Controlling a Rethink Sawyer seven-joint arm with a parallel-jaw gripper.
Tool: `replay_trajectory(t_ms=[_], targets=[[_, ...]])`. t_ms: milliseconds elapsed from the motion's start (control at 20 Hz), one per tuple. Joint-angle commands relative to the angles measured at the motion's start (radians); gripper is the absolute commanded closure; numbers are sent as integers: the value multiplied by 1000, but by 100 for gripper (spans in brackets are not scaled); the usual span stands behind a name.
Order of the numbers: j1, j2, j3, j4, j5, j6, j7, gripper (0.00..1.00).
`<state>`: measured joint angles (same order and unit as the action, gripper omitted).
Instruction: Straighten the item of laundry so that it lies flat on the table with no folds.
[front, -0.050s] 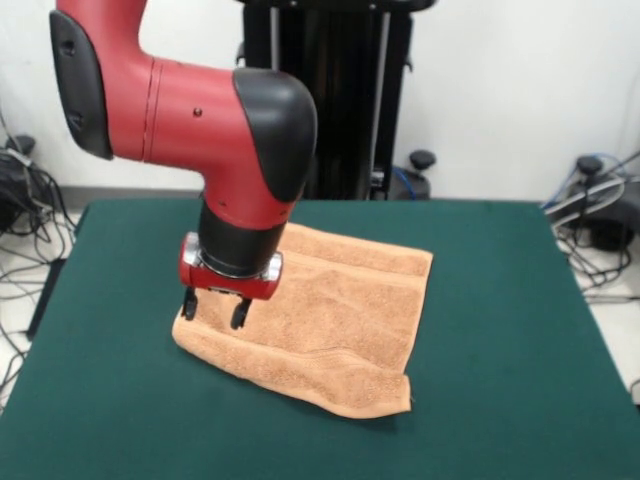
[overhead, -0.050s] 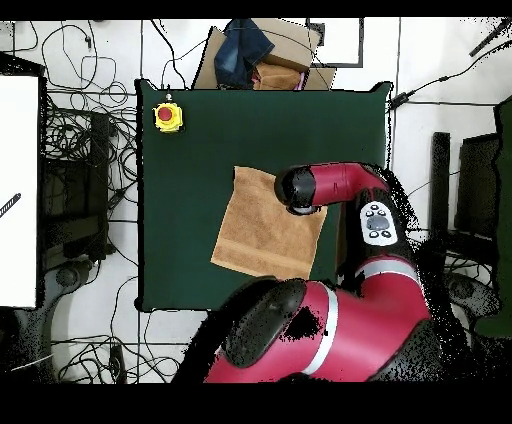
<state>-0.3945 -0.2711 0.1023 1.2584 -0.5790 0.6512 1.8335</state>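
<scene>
The table (front, -0.050s: 520, 330) takes up most of the room in front of me, a broad dark green matte top. The red and black arm (front, -0.050s: 200, 110) bends down over it from above. Near the middle of the tabletop lies the towel (front, -0.050s: 340, 310), peach-orange terry and far smaller than the table. In the overhead view it sits a little toward the arm's side of centre, turned at a slight angle to the table edges.

It looks mostly spread out, but not quite flat. Along the near edge in the front view the cloth seems doubled over itself. A soft ridge runs across it, and the near right corner (front, -0.050s: 400, 392) looks rolled under.

The gripper (front, -0.050s: 214, 308) hangs over the towel's left edge in the front view. Its two dark fingers (front, -0.050s: 240, 314) stand apart with nothing between them; I cannot tell how far their tips are from the pile, or whether they touch.

I'd judge the towel light, limp and a bit grippy on that cloth top, so it will likely drag and bunch rather than slide. A pinch at the folded near edge or that turned corner seems the best hold, then pulling outward.

A yellow box with a red button (overhead, -0.050s: 167, 116) sits at one table corner, well apart from the towel.
</scene>
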Motion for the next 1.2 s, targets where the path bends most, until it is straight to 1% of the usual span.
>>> replay_trajectory(t_ms=[50, 350, 450, 550, 700, 850, 1050, 1200], targets=[[-3, 67, 55, 3, -59, 20, -139, 0], [10, 94, 41, -21, -73, -2, -118, 0], [20, 118, 29, -51, -86, -20, -100, 0], [12, 157, 40, -91, -95, -40, -108, 0], [8, 188, 45, -119, -105, -54, -103, 0], [16, 202, 33, -135, -116, -62, -75, 0], [6, 219, 42, -152, -118, -61, -84, 0], [15, 225, 35, -161, -118, -48, -76, 0]])
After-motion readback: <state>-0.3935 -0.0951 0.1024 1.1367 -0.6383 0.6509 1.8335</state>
